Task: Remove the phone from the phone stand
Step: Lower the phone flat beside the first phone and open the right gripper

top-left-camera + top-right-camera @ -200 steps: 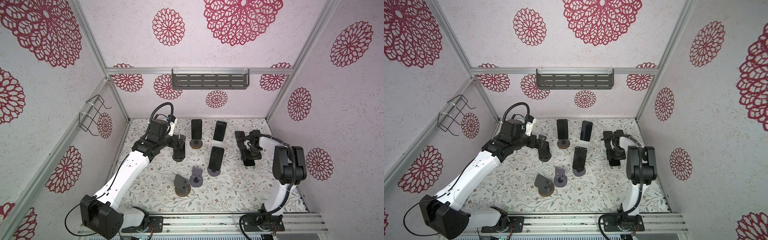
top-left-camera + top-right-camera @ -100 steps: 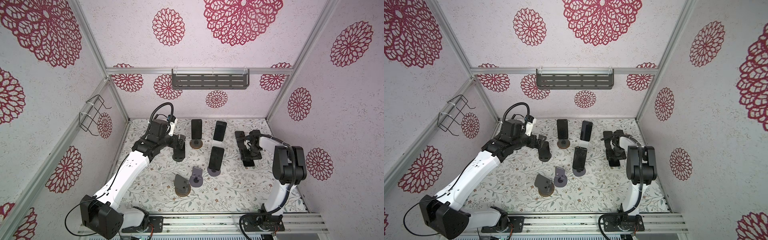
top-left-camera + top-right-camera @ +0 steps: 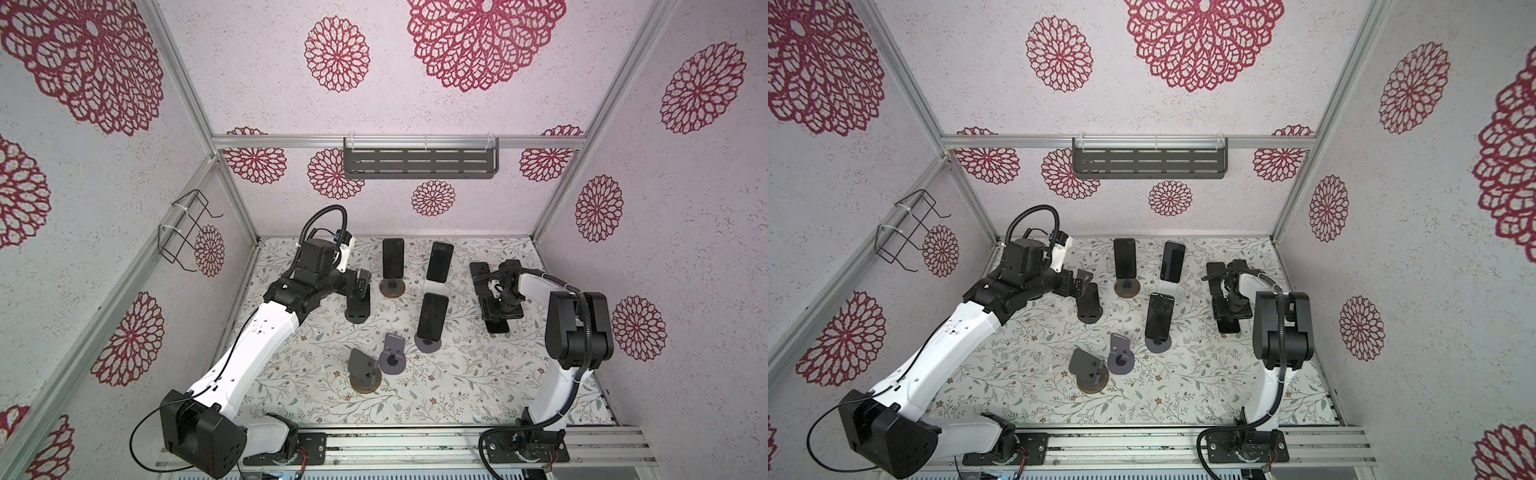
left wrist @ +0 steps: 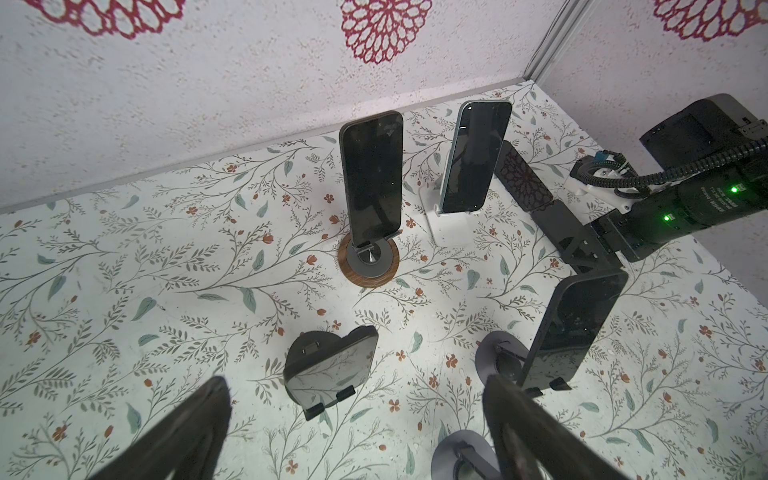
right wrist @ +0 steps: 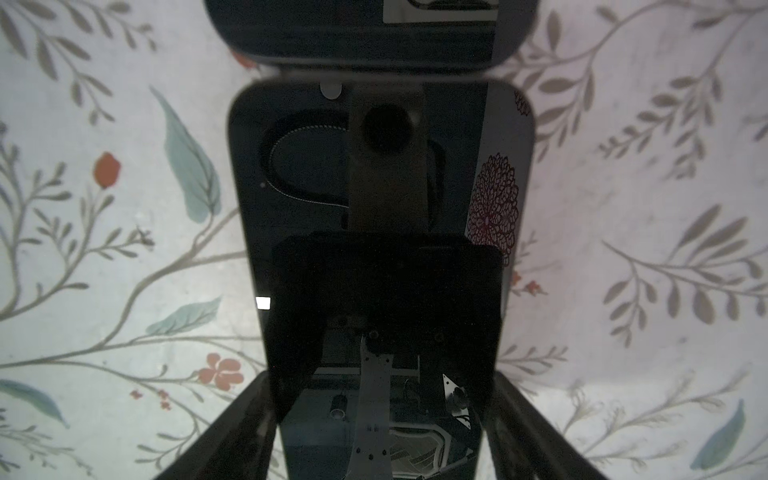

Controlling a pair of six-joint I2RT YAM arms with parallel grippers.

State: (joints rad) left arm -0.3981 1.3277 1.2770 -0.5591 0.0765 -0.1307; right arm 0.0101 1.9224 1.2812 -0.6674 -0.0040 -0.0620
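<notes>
Nothing moved. Right gripper [image 5: 382, 378] sits around the phone [image 5: 374, 199] (pinching? can't tell); left gripper [image 4: 355, 388] spread. Slippery glass: hold its long sides.

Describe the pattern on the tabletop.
The tabletop is white with grey-green leafy branches and small red flowers; clearest in the left wrist view.

The phone [image 5: 374, 270] is glossy, the walls [image 3: 249, 83] rough.

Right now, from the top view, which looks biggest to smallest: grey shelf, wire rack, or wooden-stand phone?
grey shelf
wire rack
wooden-stand phone
Shelf and rack hang nearer the camera; real sizes unsure.
</notes>
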